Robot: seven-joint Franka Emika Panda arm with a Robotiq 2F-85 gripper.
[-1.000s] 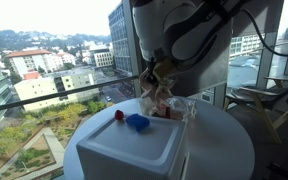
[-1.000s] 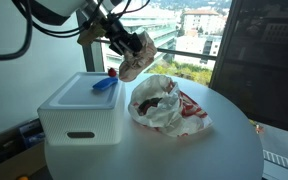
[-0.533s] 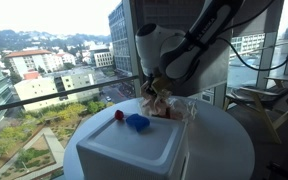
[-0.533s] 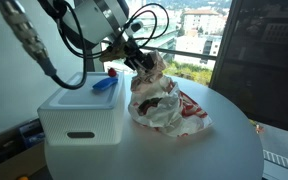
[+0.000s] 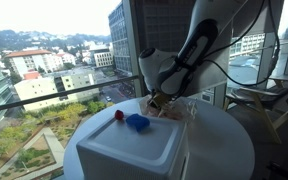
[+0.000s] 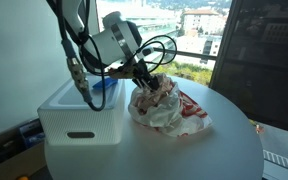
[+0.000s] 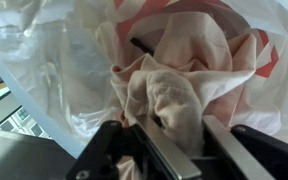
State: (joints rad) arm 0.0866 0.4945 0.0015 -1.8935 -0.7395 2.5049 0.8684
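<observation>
Gripper: your gripper (image 7: pixel 169 142) is pinched on a beige cloth (image 7: pixel 174 100). In the wrist view the fabric bunches between the two fingers, with the jaws nearly together.
Cloth: it hangs from the fingers right at the mouth of the plastic bag (image 6: pixel 176 112), and its lower folds are already inside.
Bag: thin white plastic with red print, slumped on the round table (image 6: pixel 199 150) just beside the white box (image 6: pixel 76 112). Its opening faces up toward the wrist.
Approach: as I judge it, come straight down over the opening, so the cloth drops inside the rim rather than draping across it.
Grip: hold the pinch until most of the cloth sits below the rim. The plastic looks light and could lift with the fingers.
Watch: the loose plastic close beside the fingers in the wrist view; snagging it would likely drag the whole bag.
Nearby: a blue block (image 5: pixel 137 122) and a red block (image 5: pixel 117 116) lie on the box lid, apart from the gripper. Move slowly so the arm stays off them.
</observation>
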